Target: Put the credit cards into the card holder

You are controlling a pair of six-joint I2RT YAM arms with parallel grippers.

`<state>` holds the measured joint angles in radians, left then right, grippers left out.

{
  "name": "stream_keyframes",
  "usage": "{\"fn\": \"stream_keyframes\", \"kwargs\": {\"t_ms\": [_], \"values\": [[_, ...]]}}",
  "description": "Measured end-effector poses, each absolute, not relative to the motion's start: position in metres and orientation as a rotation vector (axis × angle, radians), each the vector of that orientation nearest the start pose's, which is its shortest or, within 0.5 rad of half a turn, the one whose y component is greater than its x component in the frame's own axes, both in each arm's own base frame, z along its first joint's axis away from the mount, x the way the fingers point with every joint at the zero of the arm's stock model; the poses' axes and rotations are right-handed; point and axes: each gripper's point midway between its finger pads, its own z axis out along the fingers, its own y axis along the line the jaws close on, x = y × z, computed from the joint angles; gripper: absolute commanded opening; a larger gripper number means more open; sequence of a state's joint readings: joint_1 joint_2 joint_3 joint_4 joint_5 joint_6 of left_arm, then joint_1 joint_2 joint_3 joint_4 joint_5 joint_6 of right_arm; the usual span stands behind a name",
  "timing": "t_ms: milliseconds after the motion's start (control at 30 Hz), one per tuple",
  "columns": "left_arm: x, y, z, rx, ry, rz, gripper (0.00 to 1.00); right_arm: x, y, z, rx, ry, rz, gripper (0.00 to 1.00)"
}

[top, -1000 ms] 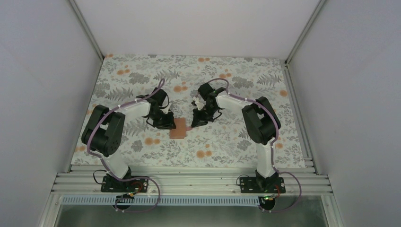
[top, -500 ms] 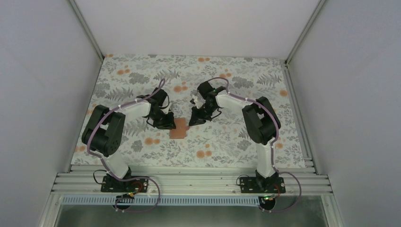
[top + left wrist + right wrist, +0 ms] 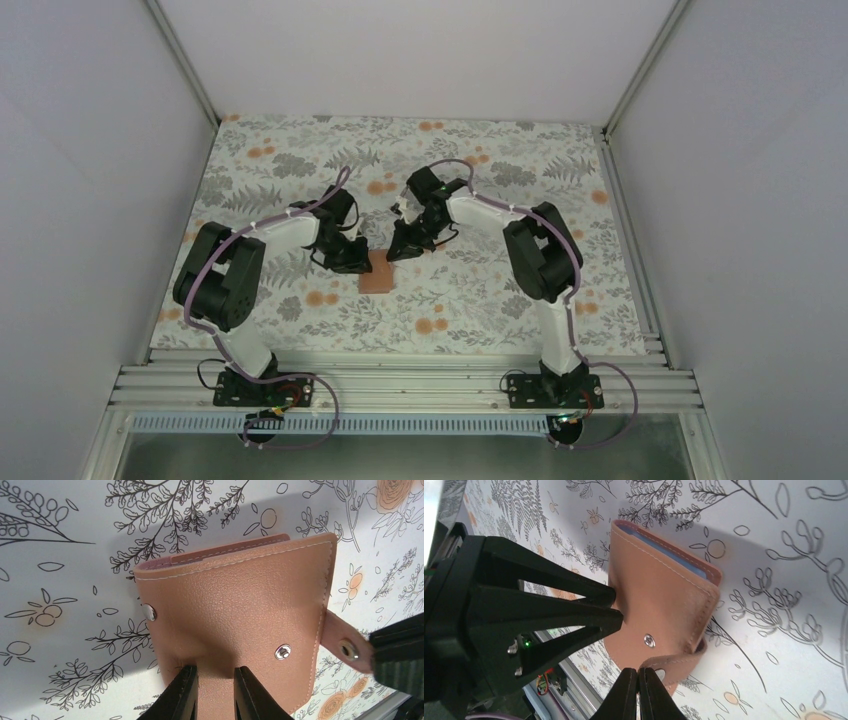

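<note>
**A:** What sits nearest?

**B:** The rail (image 3: 400,385) along the near edge of the floral surface (image 3: 470,310), with both arm bases bolted to it. The left arm (image 3: 235,275) and the right arm (image 3: 545,260) bend inward from there toward the middle.

**A:** Where's the card holder?

**B:** The card holder (image 3: 240,605) is about midway between the left and right edges, somewhat closer to the near edge than the far one. It lies between the two sets of fingers. One side is tilted up off the cloth, and it throws a shadow underneath.

**A:** Who has hold of it?

**B:** The left fingers (image 3: 187,695) stand a narrow gap apart, pressed on its front face, with tan leather filling the gap. The right fingers (image 3: 633,695) are pressed fully together. Their tips are at the end of the closing strap (image 3: 345,645), but I can't tell whether the strap is pinched.

**A:** Any markings on it?

**B:** White stitching runs along the borders. There's a metal snap stud (image 3: 283,651) on the front panel, and another on the strap.

**A:** And on the far side?

**B:** The mouth faces away from the left fingers. A bluish strip (image 3: 674,555) shows inside it; whether that's a card or lining, I can't tell.
</note>
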<state>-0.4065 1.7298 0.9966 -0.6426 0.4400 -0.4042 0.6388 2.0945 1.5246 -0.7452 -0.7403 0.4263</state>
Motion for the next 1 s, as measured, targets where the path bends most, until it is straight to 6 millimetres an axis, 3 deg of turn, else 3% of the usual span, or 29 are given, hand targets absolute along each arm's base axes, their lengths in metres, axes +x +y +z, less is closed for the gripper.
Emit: {"fn": "stream_keyframes", "kwargs": {"t_ms": [733,1000], "values": [[0.273,-0.197,0.029,0.070,3.049,-0.737,0.21,0.274,0.375,0.049,-0.511,3.083,1.225,0.04],[0.272,-0.197,0.031,0.078,3.044,-0.728,0.30,0.272,0.376,0.042,-0.510,3.101,1.222,0.04]]}}
